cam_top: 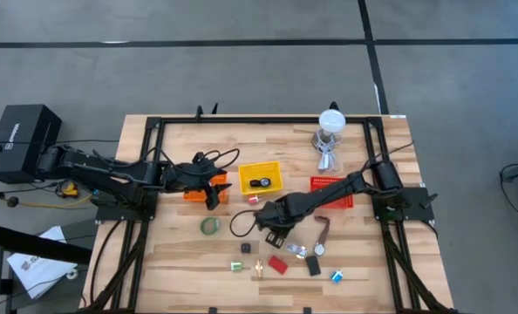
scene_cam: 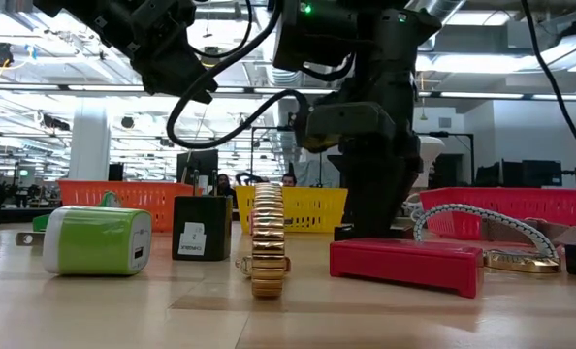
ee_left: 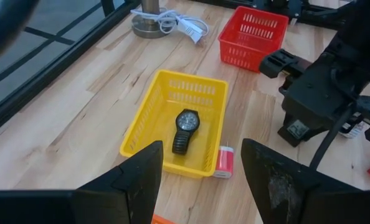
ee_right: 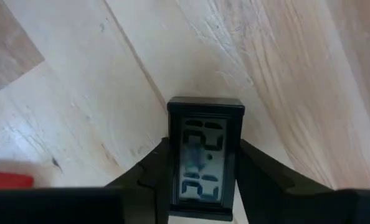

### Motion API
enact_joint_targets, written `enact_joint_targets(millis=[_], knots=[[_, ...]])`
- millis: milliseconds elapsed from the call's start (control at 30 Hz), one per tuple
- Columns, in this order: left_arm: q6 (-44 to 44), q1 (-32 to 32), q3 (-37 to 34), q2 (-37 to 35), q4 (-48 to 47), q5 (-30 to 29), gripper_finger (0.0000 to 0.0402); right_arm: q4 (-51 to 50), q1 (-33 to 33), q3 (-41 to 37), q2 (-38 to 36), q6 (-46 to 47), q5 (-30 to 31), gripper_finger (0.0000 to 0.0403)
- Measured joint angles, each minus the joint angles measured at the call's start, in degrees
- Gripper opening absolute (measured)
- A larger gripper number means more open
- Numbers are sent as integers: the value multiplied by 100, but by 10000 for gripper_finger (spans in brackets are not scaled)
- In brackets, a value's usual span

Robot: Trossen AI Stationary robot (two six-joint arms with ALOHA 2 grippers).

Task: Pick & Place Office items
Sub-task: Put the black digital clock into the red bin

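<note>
on the table (cam_top: 180, 262), right hand (ee_right: 200, 168) apparently grips clock (ee_right: 205, 155).

One camera looks straight down on my whole table (cam_top: 189, 262) and both my arms. A second sits at table-top height, facing level across the wood into the room. My left wrist camera looks forward over the yellow bin (ee_left: 172, 112), also seen from above. My right wrist camera hangs very close above the wood.

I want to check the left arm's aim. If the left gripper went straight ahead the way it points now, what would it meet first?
Most likely the yellow bin holding a black watch: it lies dead ahead between the left gripper's open fingers, though depth is hard to judge.
</note>
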Motion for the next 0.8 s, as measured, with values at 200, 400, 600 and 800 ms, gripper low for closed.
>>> enact_joint_targets(millis=[200,400,600,800], knots=[[-1,-1,0,0,-3,0,213,-271,-94,-37,-139,-136,21,167],[1,-1,2,0,-6,0,213,-887,-193,-38,-282,-203,80,133],[1,-1,4,0,4,0,213,-1384,-228,-10,-506,-296,220,136],[-1,-1,4,0,12,0,213,-2473,-242,-15,-1062,-18,559,136]])
